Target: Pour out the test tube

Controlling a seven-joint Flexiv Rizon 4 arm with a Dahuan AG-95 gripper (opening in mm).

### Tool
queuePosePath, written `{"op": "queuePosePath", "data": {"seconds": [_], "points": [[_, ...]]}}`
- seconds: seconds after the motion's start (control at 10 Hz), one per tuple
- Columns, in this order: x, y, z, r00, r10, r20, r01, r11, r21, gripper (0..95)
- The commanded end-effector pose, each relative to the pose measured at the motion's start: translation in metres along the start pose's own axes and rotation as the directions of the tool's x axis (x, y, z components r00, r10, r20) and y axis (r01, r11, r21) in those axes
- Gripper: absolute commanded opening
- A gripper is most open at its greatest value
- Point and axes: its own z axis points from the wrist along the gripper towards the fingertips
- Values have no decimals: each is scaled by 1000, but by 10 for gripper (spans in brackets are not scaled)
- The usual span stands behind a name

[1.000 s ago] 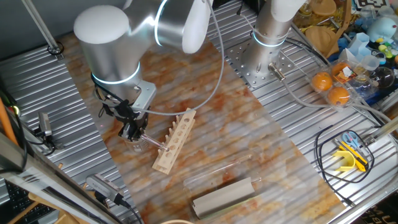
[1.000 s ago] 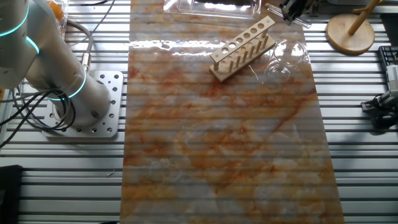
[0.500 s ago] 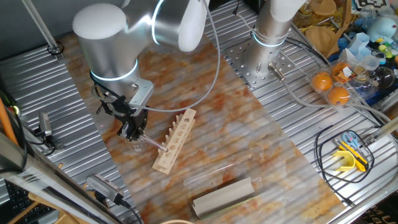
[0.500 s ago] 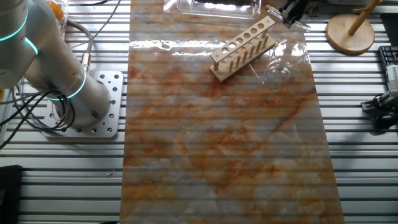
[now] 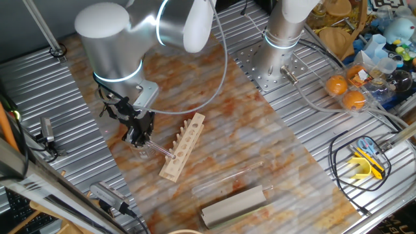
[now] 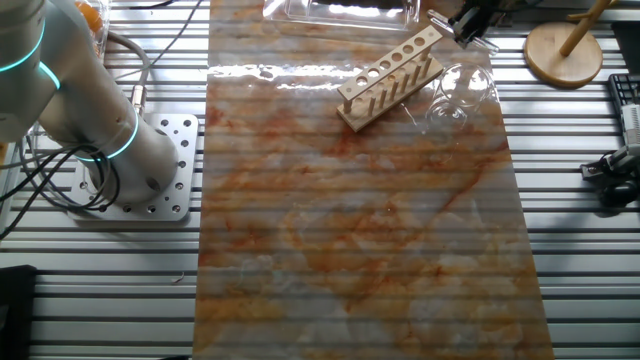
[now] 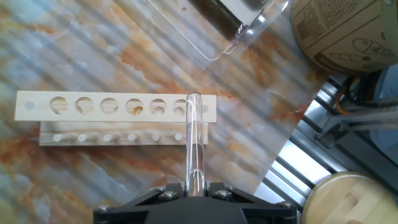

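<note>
My gripper (image 7: 194,185) is shut on the test tube (image 7: 194,140), a thin clear glass tube gripped around its middle. The tube points away from the fingers, and its closed end lies over the right end of the wooden rack (image 7: 112,106). In one fixed view the gripper (image 5: 138,135) hangs left of the rack (image 5: 182,146), and the tube (image 5: 160,150) slants down towards it. In the other fixed view the gripper (image 6: 470,20) is above a squat clear beaker (image 6: 460,95) next to the rack (image 6: 392,75). No liquid shows in the tube.
A clear plastic tray and a grey block (image 5: 234,205) lie near the mat's front. A wooden round stand (image 6: 565,50) is beside the mat. Oranges (image 5: 344,91), scissors (image 5: 367,148) and cables crowd the right side.
The gripper with the test tube has barely moved. The rack and beaker have not moved.
</note>
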Motion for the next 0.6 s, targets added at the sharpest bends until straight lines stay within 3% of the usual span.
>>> {"op": "queuePosePath", "data": {"seconds": [0.1, 0.6], "points": [[0, 0, 0, 1000, 8, 18, -8, 1000, 8, 0], [0, -1, 1, 998, 17, 65, -19, 999, 25, 0]]}}
